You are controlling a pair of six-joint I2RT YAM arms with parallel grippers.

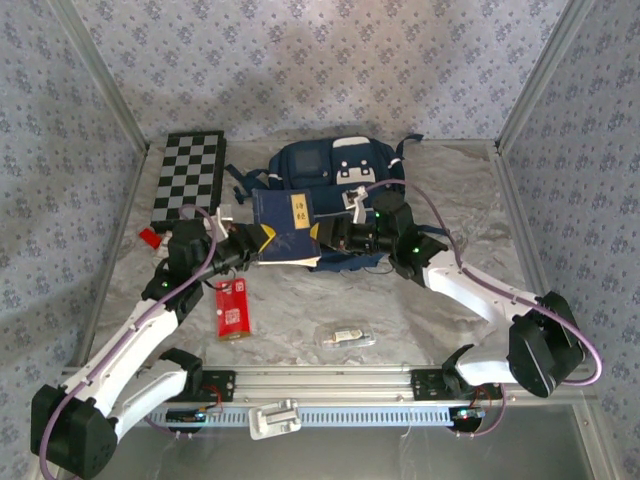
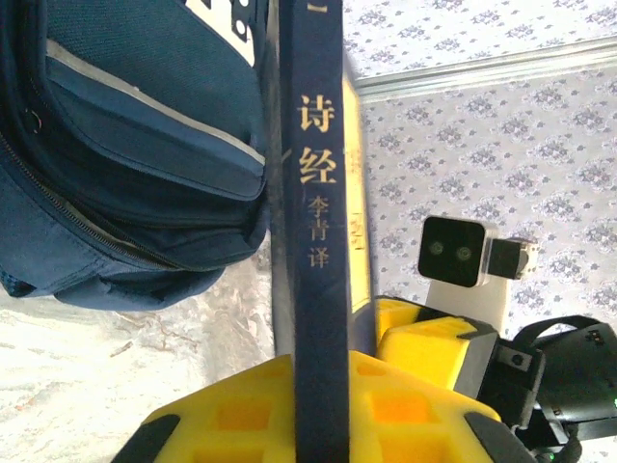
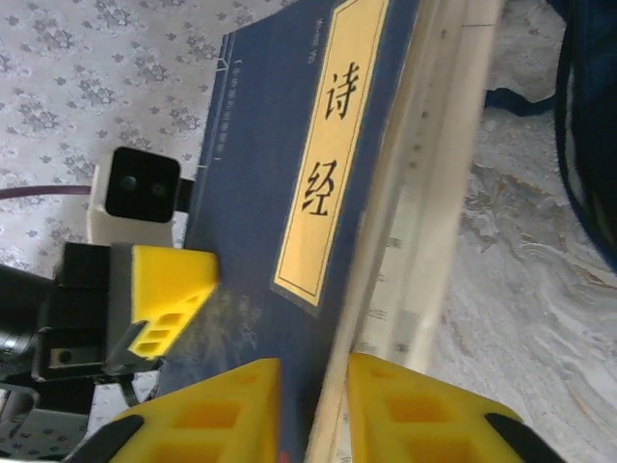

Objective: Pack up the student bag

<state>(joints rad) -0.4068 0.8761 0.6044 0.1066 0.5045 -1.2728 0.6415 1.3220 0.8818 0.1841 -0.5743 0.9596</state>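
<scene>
The student bag (image 1: 335, 165) lies flat at the back of the table, navy with white panels; its front pocket (image 2: 125, 145) fills the left of the left wrist view. In front of it a dark blue book (image 1: 285, 225) with a yellow title label hangs between both grippers. My left gripper (image 1: 255, 243) is shut on the book's spine (image 2: 313, 193), its yellow fingers (image 2: 231, 415) pressed to both sides. My right gripper (image 1: 335, 235) holds its jaws slightly apart around the book's opposite edge (image 3: 280, 174), with a thin gap beside the cover.
A checkerboard (image 1: 190, 178) lies at the back left. A red packet (image 1: 231, 308) and a small clear item (image 1: 348, 337) rest on the near table. A small red piece (image 1: 149, 238) sits by the left wall. Metal frame posts and patterned walls enclose the table.
</scene>
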